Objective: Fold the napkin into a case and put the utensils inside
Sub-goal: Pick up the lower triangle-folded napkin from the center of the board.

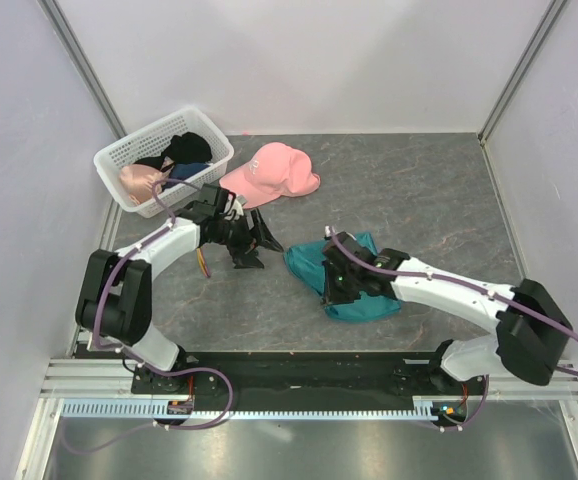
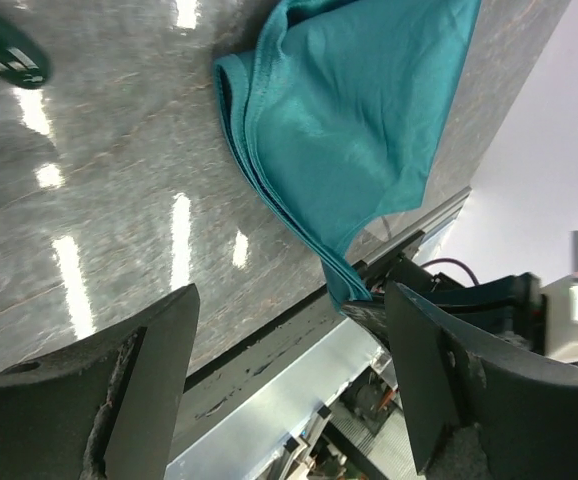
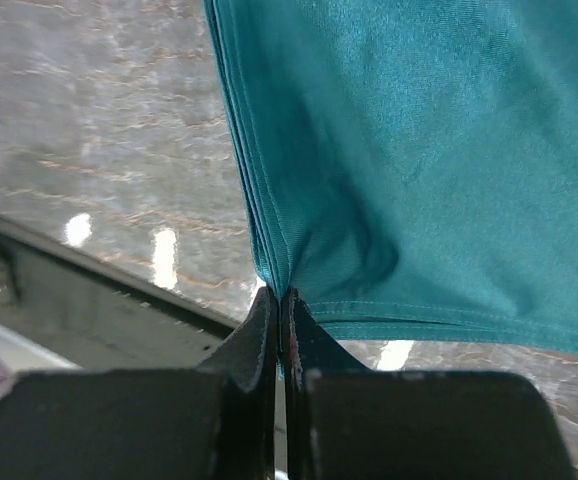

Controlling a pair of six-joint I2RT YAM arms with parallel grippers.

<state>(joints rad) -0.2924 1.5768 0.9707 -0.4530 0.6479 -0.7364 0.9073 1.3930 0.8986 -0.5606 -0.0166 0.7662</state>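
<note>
The soft teal-green cloth napkin (image 3: 419, 150) has no writing on it. In the left wrist view, a dark rounded thing (image 2: 4, 50) far off past the left gripper (image 2: 289, 300) has small white marks. They are too blurry to read.

The right gripper (image 3: 282, 300) is pinched tight on one corner of the napkin. That corner is right by the near edge of the grey stone-look table (image 1: 419, 190). The rest of the cloth spreads away from the right gripper's fingers. Its stacked, folded edge runs straight out from the pinch, so the long way of the cloth points away from the gripper.

The left gripper is spread wide and holds nothing. The napkin lies ahead of it, apart from its fingers (image 2: 159, 370), with bare table between them.

In the top view there is open table beyond the right gripper, out to the far wall. A pink baseball cap (image 1: 269, 172) and a white plastic basket (image 1: 119, 158) sit beyond the left gripper.
</note>
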